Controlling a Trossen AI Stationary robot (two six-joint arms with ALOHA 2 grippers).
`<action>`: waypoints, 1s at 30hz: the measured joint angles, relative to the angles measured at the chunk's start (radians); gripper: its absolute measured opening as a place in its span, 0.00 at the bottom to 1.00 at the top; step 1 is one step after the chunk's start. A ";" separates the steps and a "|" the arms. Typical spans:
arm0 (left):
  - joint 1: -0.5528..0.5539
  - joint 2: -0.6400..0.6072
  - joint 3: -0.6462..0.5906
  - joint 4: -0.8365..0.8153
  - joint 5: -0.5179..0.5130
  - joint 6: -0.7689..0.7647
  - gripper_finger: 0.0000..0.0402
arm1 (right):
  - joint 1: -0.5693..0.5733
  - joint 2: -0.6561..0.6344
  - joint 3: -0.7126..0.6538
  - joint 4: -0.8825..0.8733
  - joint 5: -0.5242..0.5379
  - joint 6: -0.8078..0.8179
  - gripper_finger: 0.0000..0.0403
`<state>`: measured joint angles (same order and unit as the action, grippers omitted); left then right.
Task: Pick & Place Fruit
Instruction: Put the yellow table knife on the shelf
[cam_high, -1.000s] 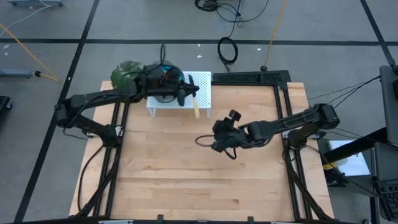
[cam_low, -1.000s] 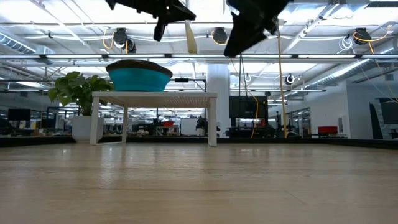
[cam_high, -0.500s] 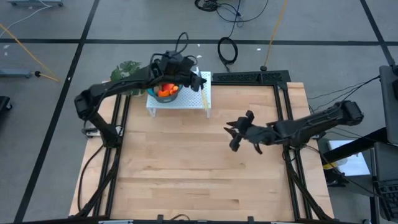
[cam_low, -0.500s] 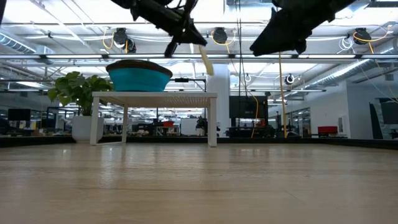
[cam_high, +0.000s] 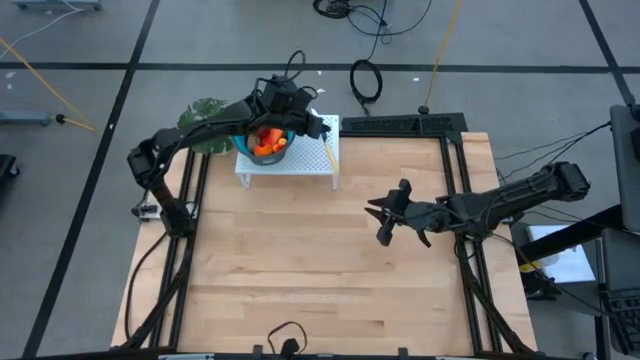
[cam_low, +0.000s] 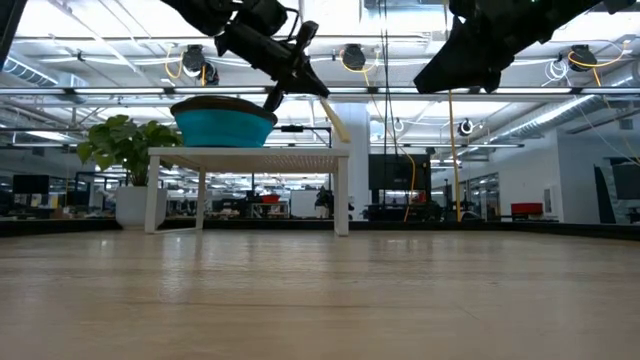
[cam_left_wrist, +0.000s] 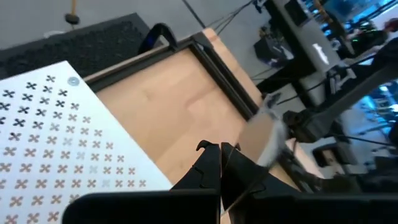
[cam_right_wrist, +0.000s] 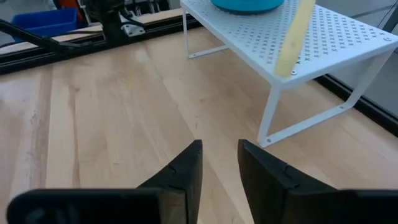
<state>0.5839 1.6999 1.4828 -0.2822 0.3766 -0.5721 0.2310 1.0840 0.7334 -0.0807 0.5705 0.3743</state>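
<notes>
Since a second ago, right fingers narrowed, empty; left fingers pinch the knife

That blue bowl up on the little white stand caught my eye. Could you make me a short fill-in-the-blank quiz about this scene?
1. The blue bowl sits on a white ____.
2. The left gripper holds a pale ____.
3. The fruit in the bowl is mostly ____ in colour.
4. The right gripper hangs over bare ____.

Missing words: stand; knife; orange; table
</notes>
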 joint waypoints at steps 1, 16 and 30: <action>0.007 0.001 0.005 -0.002 0.022 -0.006 0.00 | 0.000 0.000 0.000 0.000 0.000 -0.001 0.23; 0.072 -0.001 0.049 -0.045 0.295 -0.043 0.00 | 0.000 0.001 0.000 0.000 -0.026 -0.002 0.22; -0.001 -0.001 0.049 -0.057 0.338 -0.048 0.00 | -0.001 0.001 0.000 0.130 -0.105 -0.091 0.22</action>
<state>0.5831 1.6989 1.5322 -0.3395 0.7142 -0.6201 0.2302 1.0851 0.7338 0.0497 0.4660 0.2833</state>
